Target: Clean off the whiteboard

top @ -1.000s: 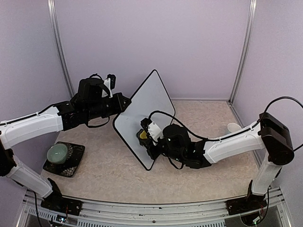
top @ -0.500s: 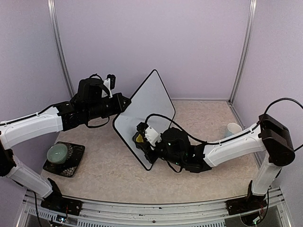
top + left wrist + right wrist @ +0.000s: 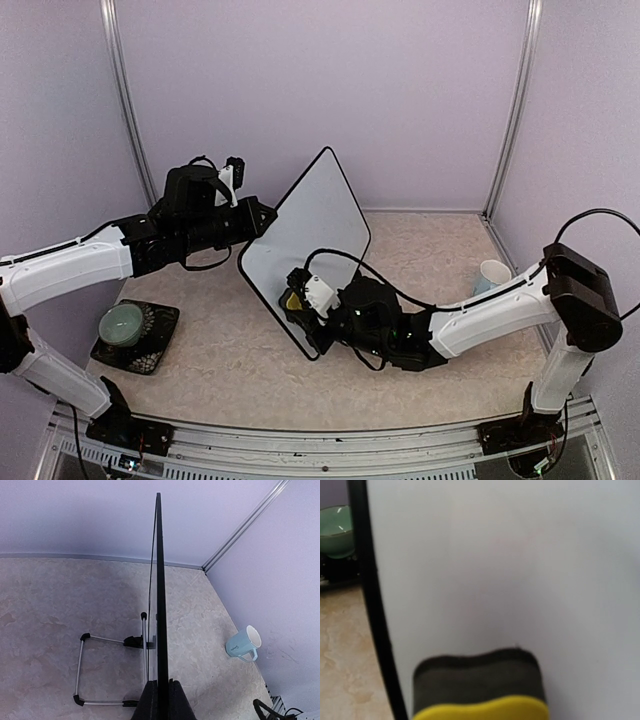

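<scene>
The whiteboard (image 3: 318,225) stood tilted on a wire stand (image 3: 100,667) at mid-table, its white face turned toward the right and near side. The left gripper (image 3: 162,697) was closed tight on the board's left edge, with the black frame pinched between its fingers. The right gripper (image 3: 298,296) was narrowed on a yellow-and-black eraser (image 3: 479,682). The eraser's dark pad was pressed to the lower part of the board's face, just beside the frame. The surface seen by the right wrist camera showed white with a faint pinkish smear. A green bowl (image 3: 122,322) sat on a black mat (image 3: 165,330) at near left. A pale blue mug (image 3: 243,643) stood at the right, well apart from the board.
</scene>
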